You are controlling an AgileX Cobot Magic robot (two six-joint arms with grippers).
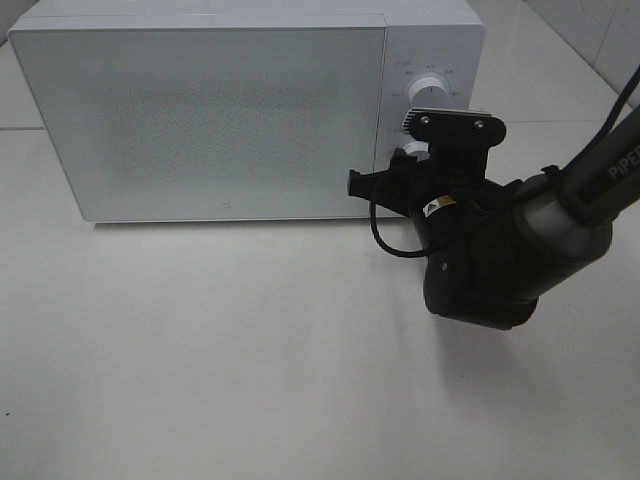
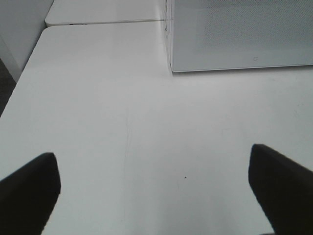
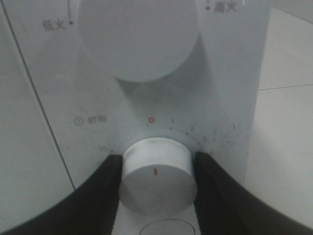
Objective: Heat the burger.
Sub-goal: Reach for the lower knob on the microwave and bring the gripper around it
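Nearest the lens in the right wrist view, two dark fingers (image 3: pixel 98 196) of the right gripper (image 3: pixel 157 164) are pressing on opposite sides of the white timer knob (image 3: pixel 157 183). They are holding it across its width, and its red mark is pointing up toward the red zero of the scale.

No view is showing the burger. I am judging that it is sitting inside the microwave (image 1: pixel 200 110), behind the shut frosted door (image 1: pixel 220 130), but I cannot confirm this. I am treating it as light, soft and loosely stacked: the bun is likely to dent and the layers to slide. So I am planning any hold low on its sides, gentle, spanning the layers together. For now the knob is the thing in hand; I am judging it rigid, smooth and round, so the grip may slip as it turns.

Outward, the upper knob (image 3: pixel 139 34) is standing just above the gripped one. The left gripper (image 2: pixel 152 156) is hanging wide and empty over the bare white table (image 2: pixel 122 98), well apart from the microwave's near corner.

Only the right wrist view is showing the contact and the scale; in the exterior high view the right arm (image 1: pixel 500 250) is hiding that knob. Only the exterior view is showing the whole door shut.
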